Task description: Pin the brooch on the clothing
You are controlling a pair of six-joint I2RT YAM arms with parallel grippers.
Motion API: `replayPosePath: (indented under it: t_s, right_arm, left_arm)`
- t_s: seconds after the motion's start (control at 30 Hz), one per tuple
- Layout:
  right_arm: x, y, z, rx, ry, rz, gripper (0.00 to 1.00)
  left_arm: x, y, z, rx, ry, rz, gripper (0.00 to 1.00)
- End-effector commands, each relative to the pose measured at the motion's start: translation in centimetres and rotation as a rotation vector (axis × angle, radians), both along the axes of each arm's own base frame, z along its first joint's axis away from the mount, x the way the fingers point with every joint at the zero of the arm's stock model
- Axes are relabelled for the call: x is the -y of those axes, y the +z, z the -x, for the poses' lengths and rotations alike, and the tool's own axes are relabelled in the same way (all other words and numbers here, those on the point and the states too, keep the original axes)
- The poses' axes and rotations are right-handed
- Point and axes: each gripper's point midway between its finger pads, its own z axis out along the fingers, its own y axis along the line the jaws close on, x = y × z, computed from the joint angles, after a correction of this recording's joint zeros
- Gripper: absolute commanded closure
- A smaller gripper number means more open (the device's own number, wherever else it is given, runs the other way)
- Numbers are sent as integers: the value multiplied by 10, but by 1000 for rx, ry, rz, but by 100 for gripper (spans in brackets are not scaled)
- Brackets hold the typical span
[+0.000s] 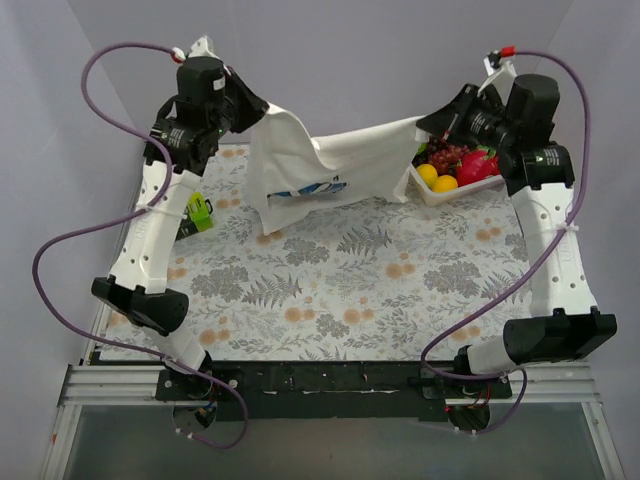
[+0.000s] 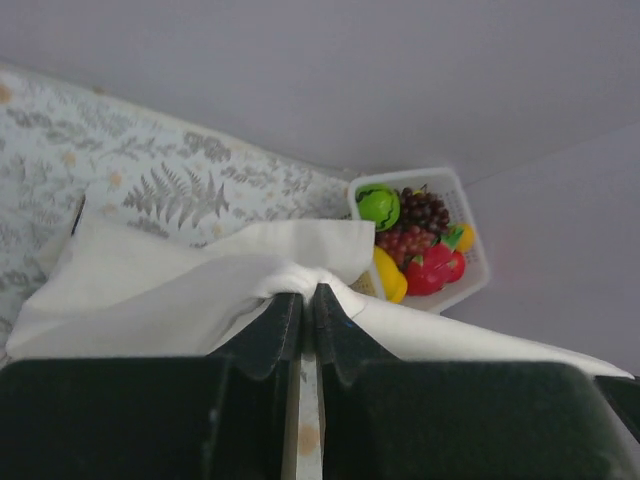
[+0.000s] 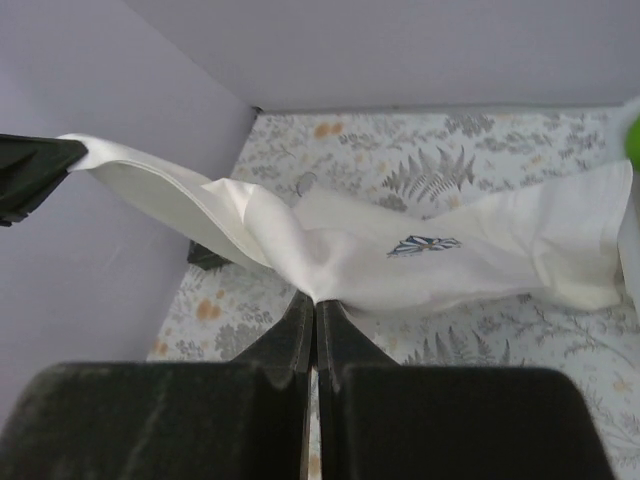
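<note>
The clothing, a white T-shirt (image 1: pixel 320 165), hangs stretched between my two grippers above the far side of the table, its lower part draping onto the cloth. Its blue print (image 1: pixel 312 189) faces front; it also shows in the right wrist view (image 3: pixel 424 244). My left gripper (image 1: pixel 256 112) is shut on the shirt's left upper corner (image 2: pixel 300 275). My right gripper (image 1: pixel 430 124) is shut on the right upper corner (image 3: pixel 318 290). The brooch is not in view in any frame.
A white basket (image 1: pixel 430 190) of toy fruit stands at the far right, just under the right gripper; it shows in the left wrist view (image 2: pixel 470 290). A green and black object (image 1: pixel 199 213) lies by the left arm. A floral cloth (image 1: pixel 350 290) covers the table.
</note>
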Motion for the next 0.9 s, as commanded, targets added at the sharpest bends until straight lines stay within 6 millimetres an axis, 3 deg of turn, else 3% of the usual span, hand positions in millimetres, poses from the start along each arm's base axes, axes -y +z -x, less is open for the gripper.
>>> replayPosePath:
  t_s: [0.0, 0.03, 0.07, 0.1, 0.2, 0.37, 0.5, 0.63, 0.7, 0.87]
  right_arm:
    - [-9, 101, 26, 196, 58, -76, 99]
    - [-9, 116, 32, 226, 63, -86, 99]
    - [-9, 128, 39, 257, 68, -92, 99]
    - [-8, 147, 49, 305, 68, -98, 99]
    - [-6, 176, 77, 396, 69, -117, 99]
    - [0, 213, 128, 528, 68, -137, 99]
    - [4, 231, 154, 591, 56, -143, 99]
    - [10, 244, 170, 641, 30, -145, 99]
    - [12, 244, 168, 645, 13, -139, 99]
    - [17, 232, 142, 610, -37, -117, 99]
  left_arm:
    - [-26, 99, 30, 264, 9, -41, 100]
    - [-30, 116, 35, 320, 16, -35, 100]
    - [-38, 139, 52, 389, 24, -36, 100]
    - [-44, 151, 60, 423, 38, -33, 100]
    - [-63, 191, 99, 542, 65, -17, 100]
    - [-73, 219, 149, 621, 32, 17, 100]
    - [-77, 234, 182, 661, -5, 48, 100]
    - [-83, 242, 193, 692, 0, 37, 100]
    - [-82, 241, 191, 692, -1, 31, 100]
    - [-74, 219, 157, 614, 13, -11, 100]
